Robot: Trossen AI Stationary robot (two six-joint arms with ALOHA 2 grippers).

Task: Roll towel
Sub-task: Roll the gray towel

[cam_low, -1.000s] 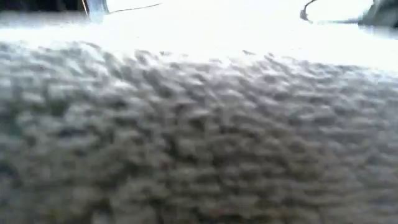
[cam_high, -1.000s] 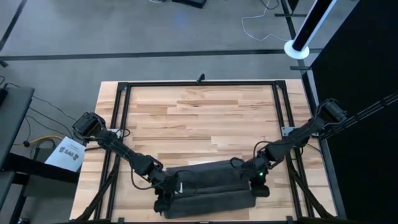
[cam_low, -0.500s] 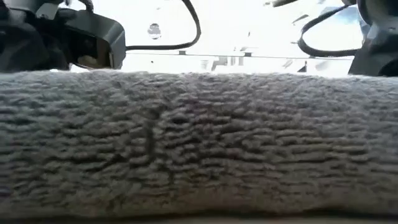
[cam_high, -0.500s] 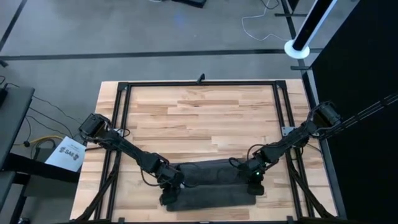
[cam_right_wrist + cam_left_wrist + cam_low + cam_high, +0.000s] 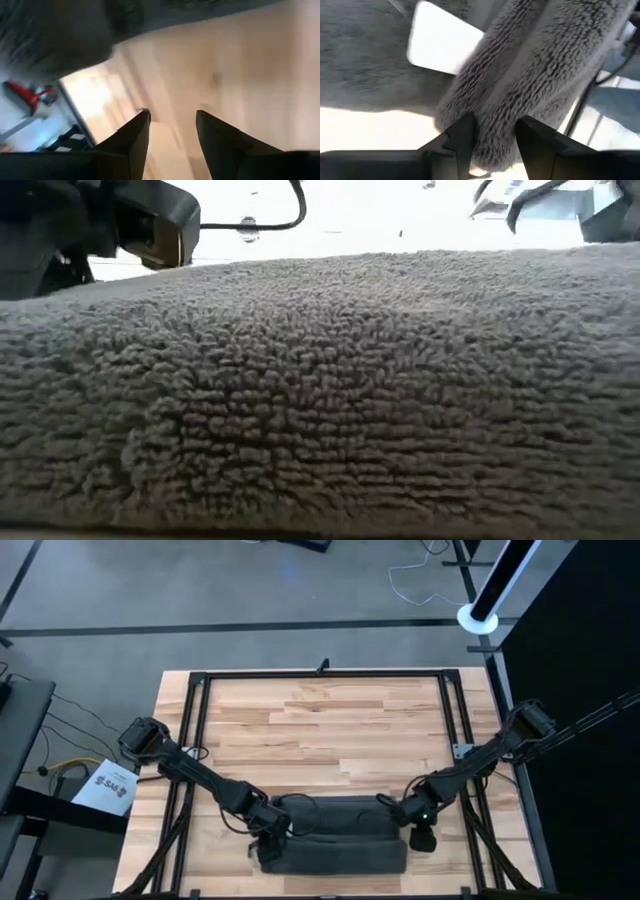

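Note:
The dark grey towel [image 5: 335,835] lies as a thick, long bundle along the table's near edge and fills the low view [image 5: 330,390]. Its white label [image 5: 440,45] shows in the left wrist view. My left gripper [image 5: 265,837] is at the towel's left end, part open around it [image 5: 495,125]. My right gripper [image 5: 421,836] stands just off the towel's right end, open and empty [image 5: 172,117], over bare wood. The towel [image 5: 50,35] shows beyond it. My left gripper has a thick fold of the towel's left end [image 5: 495,100] between its two fingers [image 5: 462,132]. The terry bulges out past both fingers. The towel's near side lies on the table [image 5: 330,525].
A black rail frame [image 5: 195,740] runs round the wooden table top [image 5: 330,730], whose far half is bare wood. A sheet of paper [image 5: 110,788] lies off the table's left side. A white post base [image 5: 480,618] stands on the floor beyond the far right corner.
The towel's near part has drawn in toward the far edge, so the bundle is now narrower and thicker. My right gripper has come away from the towel's right end toward the table's far edge. My left gripper has gone slightly toward the far edge with the towel's left end.

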